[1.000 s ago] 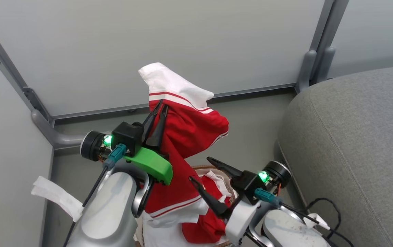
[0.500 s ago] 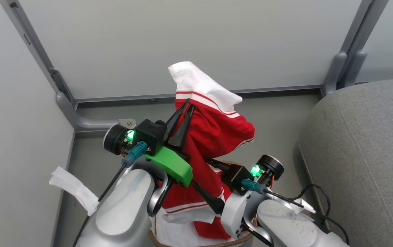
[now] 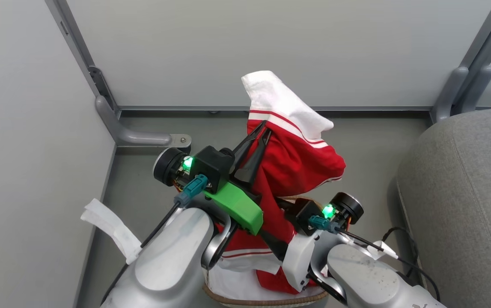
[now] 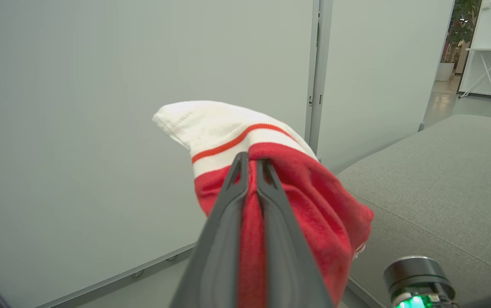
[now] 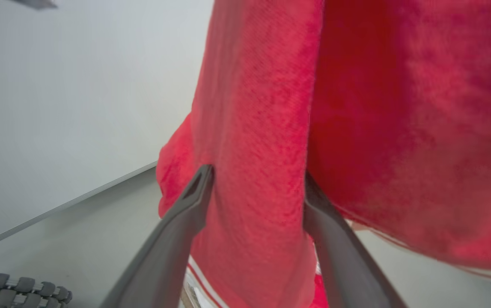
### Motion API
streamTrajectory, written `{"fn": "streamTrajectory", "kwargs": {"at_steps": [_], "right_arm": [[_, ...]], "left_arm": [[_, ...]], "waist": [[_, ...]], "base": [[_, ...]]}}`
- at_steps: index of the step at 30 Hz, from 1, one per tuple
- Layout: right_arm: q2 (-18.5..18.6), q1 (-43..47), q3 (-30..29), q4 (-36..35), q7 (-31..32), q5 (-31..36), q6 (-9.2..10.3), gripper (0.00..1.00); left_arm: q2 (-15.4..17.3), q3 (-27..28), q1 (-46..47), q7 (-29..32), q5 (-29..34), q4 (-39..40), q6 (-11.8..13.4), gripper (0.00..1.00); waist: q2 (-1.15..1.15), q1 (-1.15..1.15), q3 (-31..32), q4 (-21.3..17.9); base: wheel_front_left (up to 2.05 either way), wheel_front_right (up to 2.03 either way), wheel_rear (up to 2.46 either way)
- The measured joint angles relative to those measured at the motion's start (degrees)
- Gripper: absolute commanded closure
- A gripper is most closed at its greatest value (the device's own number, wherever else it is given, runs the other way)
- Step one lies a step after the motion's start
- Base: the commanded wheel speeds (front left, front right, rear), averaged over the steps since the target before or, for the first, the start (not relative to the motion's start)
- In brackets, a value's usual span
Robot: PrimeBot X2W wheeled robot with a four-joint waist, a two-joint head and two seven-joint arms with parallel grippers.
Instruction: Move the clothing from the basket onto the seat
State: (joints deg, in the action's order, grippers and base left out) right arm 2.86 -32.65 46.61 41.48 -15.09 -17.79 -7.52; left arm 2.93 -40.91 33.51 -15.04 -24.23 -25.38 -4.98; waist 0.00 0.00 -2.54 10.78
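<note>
Right end effector (image 5: 257, 172) now astride clothing (image 5: 399, 128)

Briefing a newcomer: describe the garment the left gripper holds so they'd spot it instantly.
Left of the grey sofa stands the basket. Above it the left gripper pinches a red garment; its white, red-striped end pokes up, while other red fabric lies in the basket.

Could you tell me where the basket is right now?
In the head view, the basket sits at bottom centre, beneath the raised clothing, left of the sofa.
</note>
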Motion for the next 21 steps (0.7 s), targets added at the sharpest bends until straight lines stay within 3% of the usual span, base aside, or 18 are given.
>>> {"fn": "streamTrajectory", "kwargs": {"at_steps": [1,2,17,19,20,21], "right_arm": [[0.0,-0.03,0.0,0.03,0.0,-0.11,0.0,0.67],[-0.01,-0.03,0.0,0.07,0.0,-0.22,0.0,1.0],[0.0,0.06,0.26,0.01,0.0,-0.93,0.0,1.0],[-0.01,0.11,0.13,-0.41,0.0,-0.93,0.0,1.0],[-0.02,0.12,0.1,-0.67,0.0,-0.93,0.0,1.0],[-0.01,0.17,0.13,-0.88,0.0,-0.93,0.0,1.0]], "left_arm": [[0.0,-0.24,0.01,0.0,-0.18,0.02,0.12,1.0],[0.01,-0.46,0.01,0.0,-0.44,0.02,0.3,1.0],[0.01,-1.14,0.02,0.0,-1.09,-0.81,0.98,1.0],[0.01,-0.8,0.02,0.0,-0.8,-0.79,1.19,0.53],[0.01,-0.55,-0.03,-0.03,-0.75,-0.94,1.35,0.0],[0.0,-0.09,-0.09,-0.08,-0.78,-0.78,1.47,0.0]], "waist": [[0.0,0.0,-0.05,0.16],[0.0,0.0,-0.06,0.33],[0.0,0.0,0.3,-0.33],[0.0,0.0,0.33,-0.57],[0.0,0.0,0.34,-0.76],[0.0,0.0,0.36,-0.98]], "base": [[0.0,0.0,0.0],[0.0,0.0,0.0],[0.0,0.0,0.0],[0.0,0.0,0.0],[0.0,0.0,0.0],[0.0,0.0,0.0]]}}
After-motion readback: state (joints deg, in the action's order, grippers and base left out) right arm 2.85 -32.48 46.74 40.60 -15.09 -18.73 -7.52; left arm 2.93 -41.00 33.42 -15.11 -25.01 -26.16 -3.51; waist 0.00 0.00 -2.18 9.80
